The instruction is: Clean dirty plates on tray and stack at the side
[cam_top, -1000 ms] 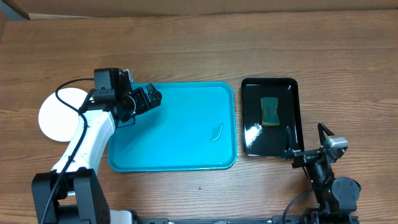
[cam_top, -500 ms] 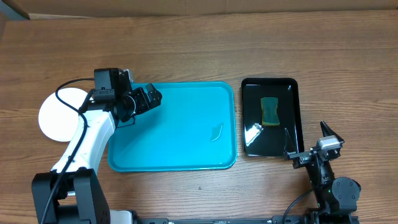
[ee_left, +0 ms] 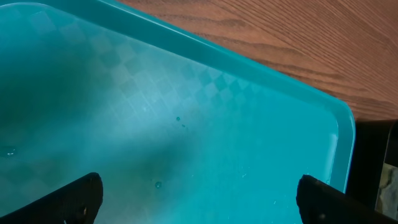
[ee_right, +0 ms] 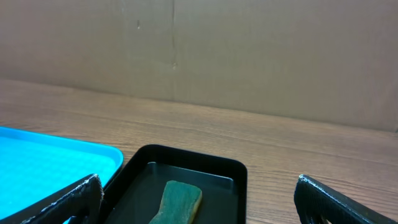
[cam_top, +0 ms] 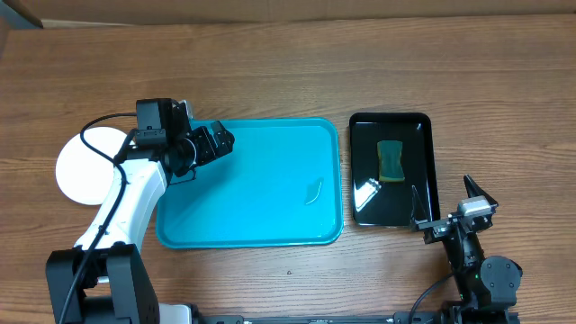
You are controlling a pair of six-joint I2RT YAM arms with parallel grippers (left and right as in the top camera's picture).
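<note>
Hovering left pincer (cam_top: 216, 142) — jaws apart — over turquoise tray (cam_top: 270, 216), right pincer (cam_top: 443, 200) apart beside black tray (cam_top: 364, 171), sponge (cam_top: 391, 159) inside.

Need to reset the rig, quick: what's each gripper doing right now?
Left gripper: open, holding nothing, over the tray.
Right gripper: open, holding nothing, facing the black tray.

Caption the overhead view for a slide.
Turquoise tray holds no plates; a white plate lies left of it, a sponge in the black tray at right.
</note>
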